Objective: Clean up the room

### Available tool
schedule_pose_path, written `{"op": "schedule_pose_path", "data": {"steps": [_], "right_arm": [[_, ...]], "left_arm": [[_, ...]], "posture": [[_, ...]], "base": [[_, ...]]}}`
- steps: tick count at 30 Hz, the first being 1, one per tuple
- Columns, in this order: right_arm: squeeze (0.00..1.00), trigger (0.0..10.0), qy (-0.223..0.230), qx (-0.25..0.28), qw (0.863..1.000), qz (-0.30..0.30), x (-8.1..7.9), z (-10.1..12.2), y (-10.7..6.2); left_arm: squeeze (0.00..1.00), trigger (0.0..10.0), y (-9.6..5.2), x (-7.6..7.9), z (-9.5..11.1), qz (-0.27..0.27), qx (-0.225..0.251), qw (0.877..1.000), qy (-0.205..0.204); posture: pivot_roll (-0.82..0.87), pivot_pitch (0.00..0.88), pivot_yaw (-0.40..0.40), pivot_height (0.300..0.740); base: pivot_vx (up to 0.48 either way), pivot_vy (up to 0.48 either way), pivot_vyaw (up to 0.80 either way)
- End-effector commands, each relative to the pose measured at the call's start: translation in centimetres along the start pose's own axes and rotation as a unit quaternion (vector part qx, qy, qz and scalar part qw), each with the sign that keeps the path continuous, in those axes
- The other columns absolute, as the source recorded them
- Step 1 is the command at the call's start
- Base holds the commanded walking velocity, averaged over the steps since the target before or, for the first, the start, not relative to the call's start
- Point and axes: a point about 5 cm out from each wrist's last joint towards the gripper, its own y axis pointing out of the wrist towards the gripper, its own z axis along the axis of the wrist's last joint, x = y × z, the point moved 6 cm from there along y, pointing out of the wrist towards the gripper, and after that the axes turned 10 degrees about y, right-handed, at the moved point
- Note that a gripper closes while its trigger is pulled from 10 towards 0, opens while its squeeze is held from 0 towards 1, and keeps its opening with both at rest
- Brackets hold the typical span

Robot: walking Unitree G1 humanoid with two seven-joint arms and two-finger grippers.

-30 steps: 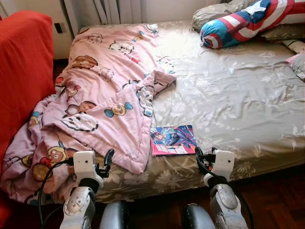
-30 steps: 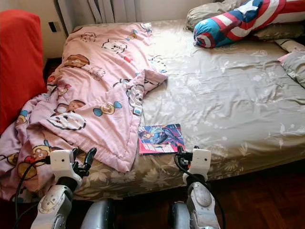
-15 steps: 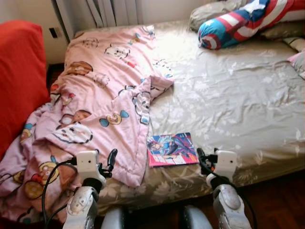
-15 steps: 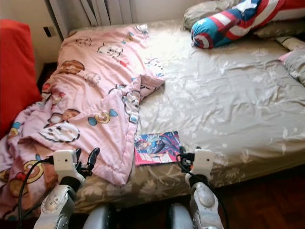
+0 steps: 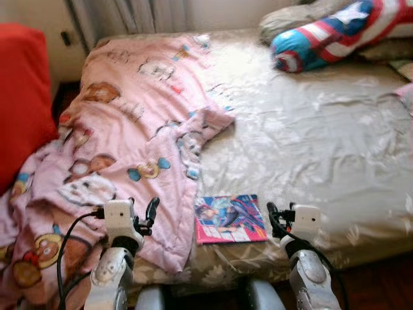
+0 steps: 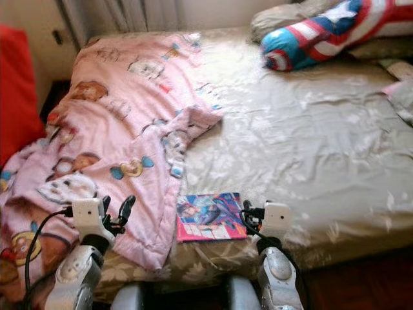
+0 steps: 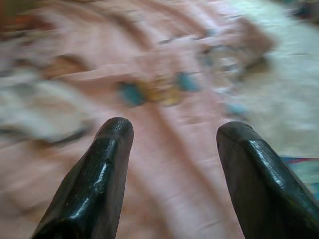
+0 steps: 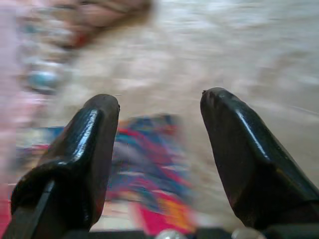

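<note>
A colourful comic book lies flat near the front edge of the bed, beside the hem of a rumpled pink cartoon blanket. My right gripper hovers open just right of the book, which sits blurred beyond its fingers in the right wrist view. Over the blanket's lower edge my left gripper is held open; its fingers frame pink cloth. Neither gripper holds anything.
A red armchair stands at the left against the bed. A striped red, white and blue bolster and grey pillows lie at the bed's far right. Dark wooden floor runs along the front.
The camera has moved closer to the bed and the picture is blurred. Both grippers now stand nearer the blanket and the book, still open.
</note>
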Motion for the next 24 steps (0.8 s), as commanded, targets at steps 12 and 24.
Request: {"op": "schedule_pose_path", "data": {"steps": [12,24], "right_arm": [[0.00,10.0,0.032,-0.051,0.998,-0.001,0.6,-1.9,0.6],[0.00,10.0,0.139,-0.050,0.983,-0.105,4.2,-2.0,1.1]], "left_arm": [[0.00,10.0,-0.4,-0.5,-0.2,0.000,-0.006,1.000,0.006],[0.00,10.0,-1.3,-1.0,0.0,-0.014,-0.014,0.999,0.037]], "posture": [[0.01,0.171,0.008,0.618],[0.07,0.256,0.054,0.618]], "base": [[0.000,0.000,0.00],[0.000,0.000,0.00]]}}
